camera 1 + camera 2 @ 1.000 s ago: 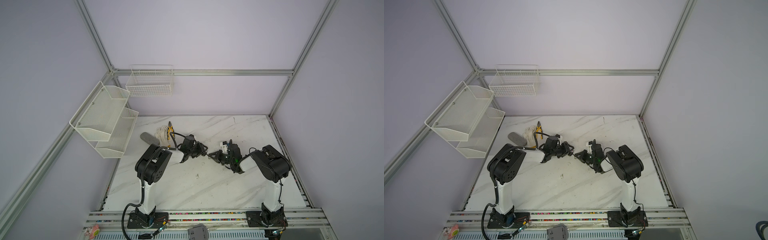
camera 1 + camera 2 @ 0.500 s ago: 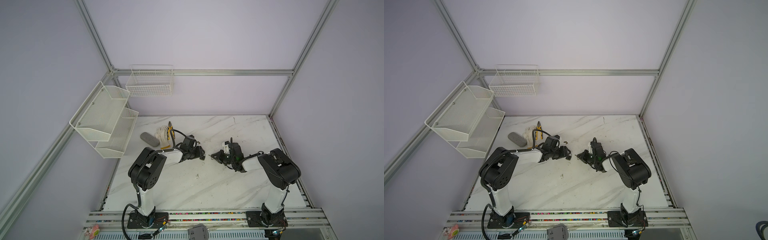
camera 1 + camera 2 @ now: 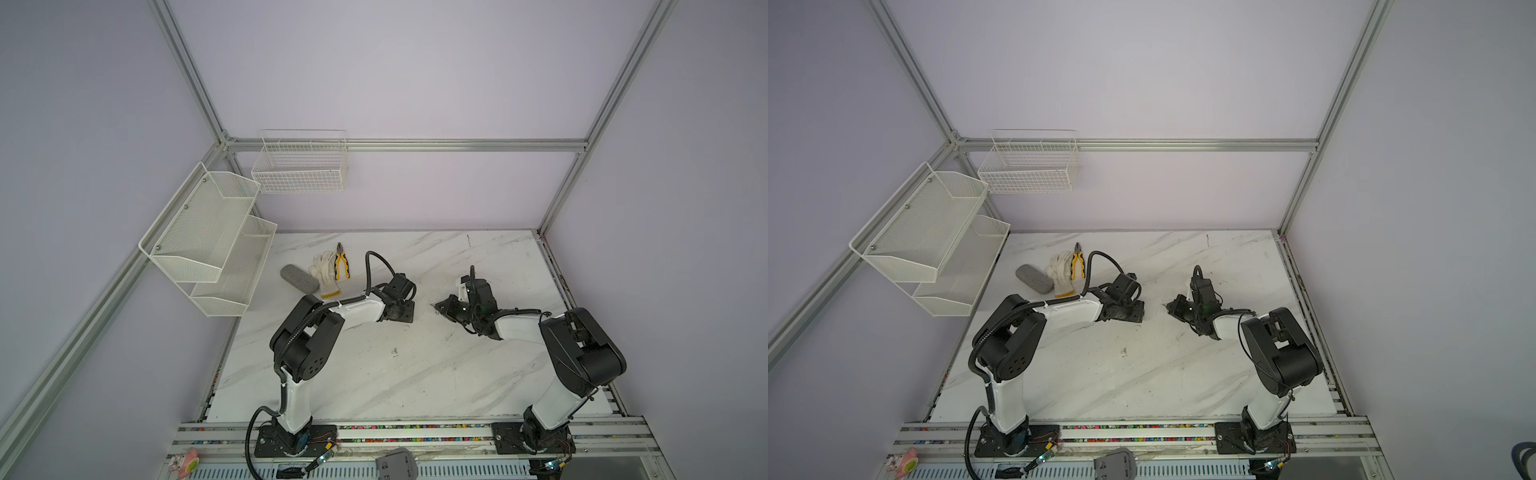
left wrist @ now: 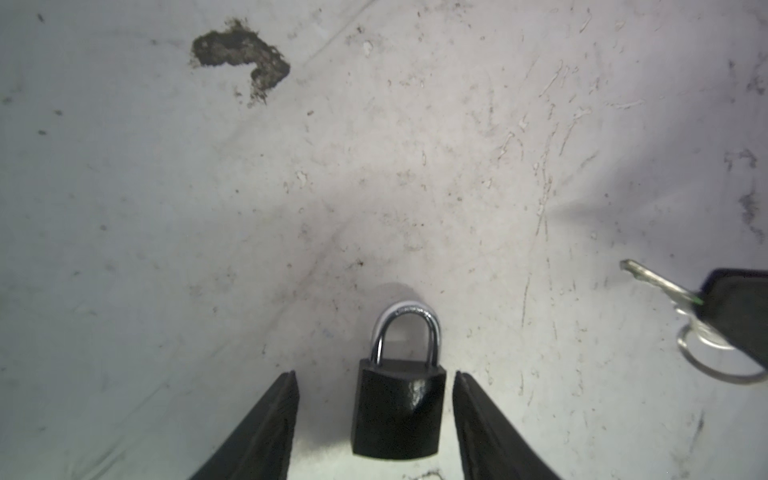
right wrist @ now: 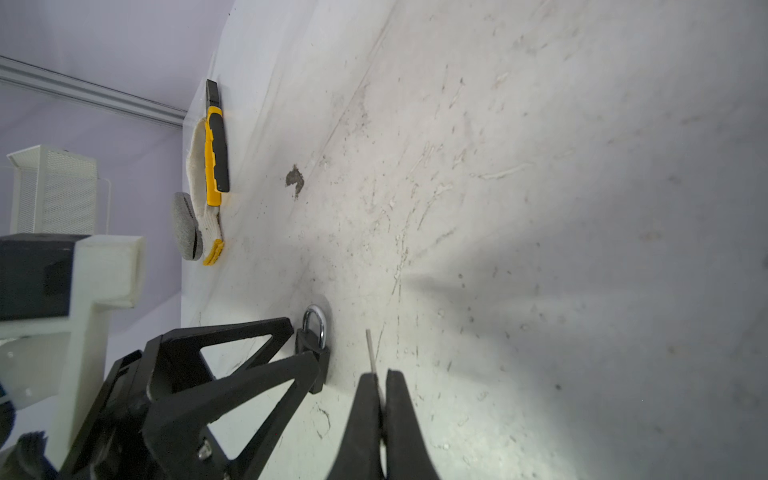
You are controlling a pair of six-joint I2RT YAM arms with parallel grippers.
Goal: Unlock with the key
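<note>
The little black padlock with its silver shackle lies flat on the marble table, between the fingers of my left gripper. That gripper is open, with a gap on each side of the lock body. My right gripper is shut on the key, whose thin blade juts out past the fingertips, just beside the padlock. In the left wrist view the key and its ring come in from the side. In both top views the left gripper and right gripper face each other mid-table.
Yellow-handled pliers, a white glove and a grey oval pad lie at the back left. White mesh shelves and a wire basket hang on the walls. A dark stain marks the table near the lock.
The left jaws have widened around the padlock. The two grippers have drawn slightly apart, and the right arm's elbow has swung outward.
</note>
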